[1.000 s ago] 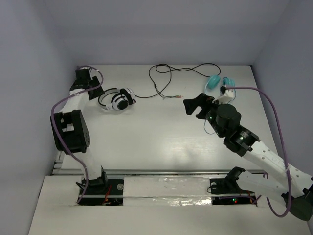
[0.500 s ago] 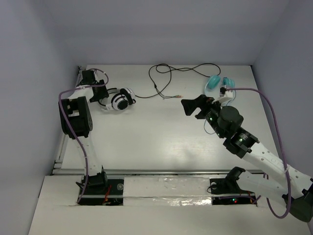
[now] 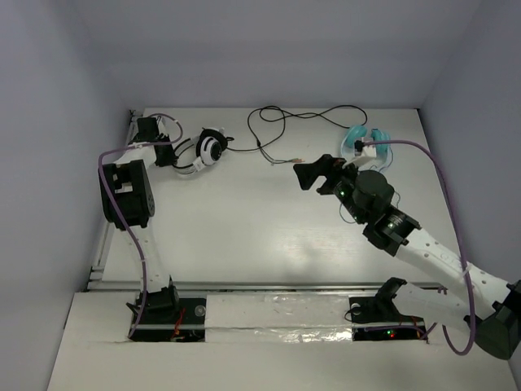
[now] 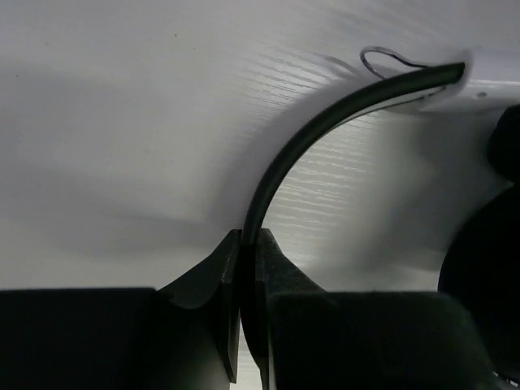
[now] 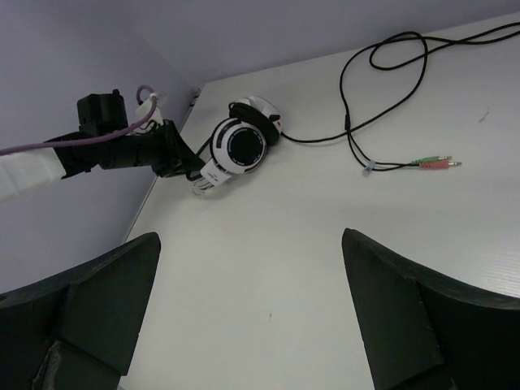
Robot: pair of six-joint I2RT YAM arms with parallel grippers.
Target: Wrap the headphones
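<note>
The headphones [image 3: 210, 151] have white-shelled cups with black pads and sit at the table's far left. They appear raised on edge, one cup [image 5: 241, 146] facing the right wrist camera. My left gripper [image 3: 175, 155] is shut on their thin black headband [image 4: 325, 130], which arcs out from between the closed fingers [image 4: 213, 276]. Their long black cable [image 3: 277, 122] loops along the back of the table and ends in plugs [image 5: 435, 162]. My right gripper [image 3: 313, 175] hovers open over the table's middle, right of the headphones, with nothing between its fingers [image 5: 97, 301].
Teal headphones [image 3: 365, 138] lie at the back right, just behind the right arm's wrist. The left wall [image 3: 57, 163] and the table's left edge run close beside the left arm. The cable's loops [image 5: 382, 57] spread across the back centre.
My left gripper has shut on the headband and the headphones have shifted back and up on edge. The right gripper has drifted slightly left, still open.
</note>
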